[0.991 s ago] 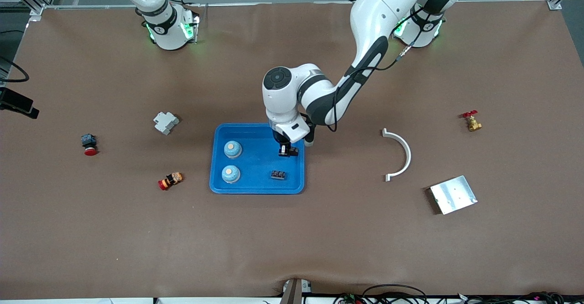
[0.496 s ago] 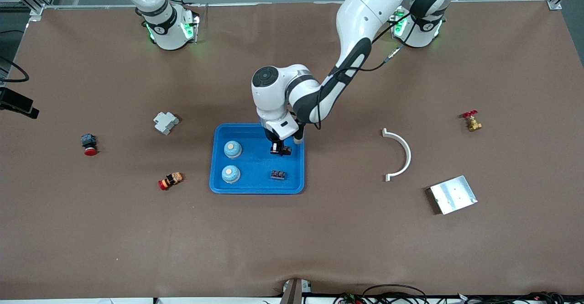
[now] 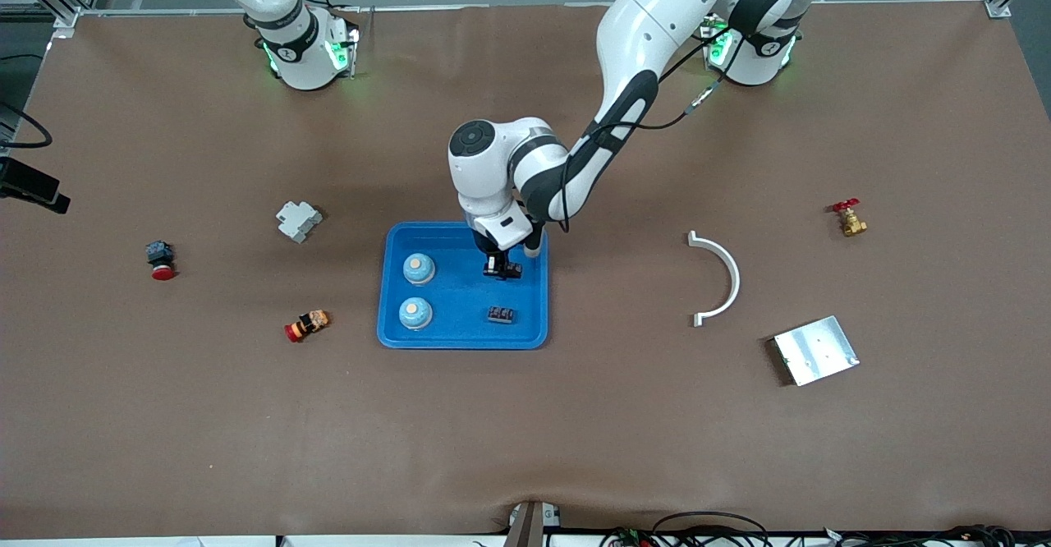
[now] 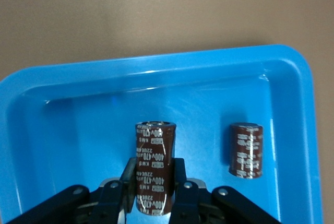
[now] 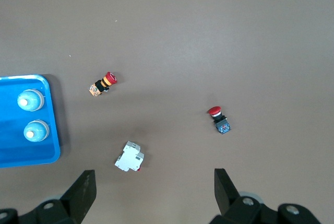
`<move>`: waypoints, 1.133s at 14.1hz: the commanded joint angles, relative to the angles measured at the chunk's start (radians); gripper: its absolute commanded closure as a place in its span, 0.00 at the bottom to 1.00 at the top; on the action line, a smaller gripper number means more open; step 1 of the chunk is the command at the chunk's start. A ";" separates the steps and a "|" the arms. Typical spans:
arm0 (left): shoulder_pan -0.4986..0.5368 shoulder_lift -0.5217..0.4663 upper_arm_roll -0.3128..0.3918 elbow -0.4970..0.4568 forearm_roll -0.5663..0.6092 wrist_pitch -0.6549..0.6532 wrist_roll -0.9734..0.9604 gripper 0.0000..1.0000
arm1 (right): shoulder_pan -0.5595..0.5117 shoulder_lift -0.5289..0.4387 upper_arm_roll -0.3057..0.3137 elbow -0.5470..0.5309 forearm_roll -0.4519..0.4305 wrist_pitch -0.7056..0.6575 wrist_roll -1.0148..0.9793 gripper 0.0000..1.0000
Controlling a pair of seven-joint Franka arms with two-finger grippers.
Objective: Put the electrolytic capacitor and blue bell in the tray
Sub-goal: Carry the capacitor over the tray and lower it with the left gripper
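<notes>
Capacitor placement under way, bells already in the tray.
Right gripper (image 5: 151, 192) waited spread over bare table; two blue bells (image 3: 418, 268) sat in the tray (image 3: 394, 335); left gripper (image 4: 152, 191), clamped on an electrolytic capacitor (image 4: 154, 173), hung over the tray's floor, needing lowering and release.

two dark brown cylindrical electrolytic capacitors (image 4: 154, 167) (image 4: 246, 150). two pale-blue domed bells (image 3: 419, 268) (image 3: 415, 313). one shallow bright-blue plastic tray (image 3: 460, 335). two red-capped push buttons, one with a black body (image 3: 160, 259), one with an orange and yellow body (image 3: 307, 324). one white plastic breaker block (image 3: 298, 220). one white curved plastic bracket (image 3: 719, 279). one silver metal plate (image 3: 815, 350). one brass valve with a red handle (image 3: 849, 218).
</notes>
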 commanded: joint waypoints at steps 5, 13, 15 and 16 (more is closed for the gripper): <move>-0.014 0.018 0.020 0.022 -0.017 0.004 -0.010 1.00 | -0.015 -0.007 0.011 0.003 -0.006 -0.005 0.011 0.00; -0.014 0.025 0.020 0.022 -0.017 0.004 -0.008 1.00 | -0.013 -0.007 0.011 0.005 -0.006 -0.005 0.011 0.00; -0.015 0.027 0.020 0.020 -0.016 0.005 -0.007 1.00 | -0.015 -0.007 0.011 0.005 -0.006 -0.005 0.011 0.00; -0.015 0.028 0.020 0.020 -0.016 0.005 -0.008 1.00 | -0.015 -0.007 0.011 0.005 -0.006 -0.005 0.011 0.00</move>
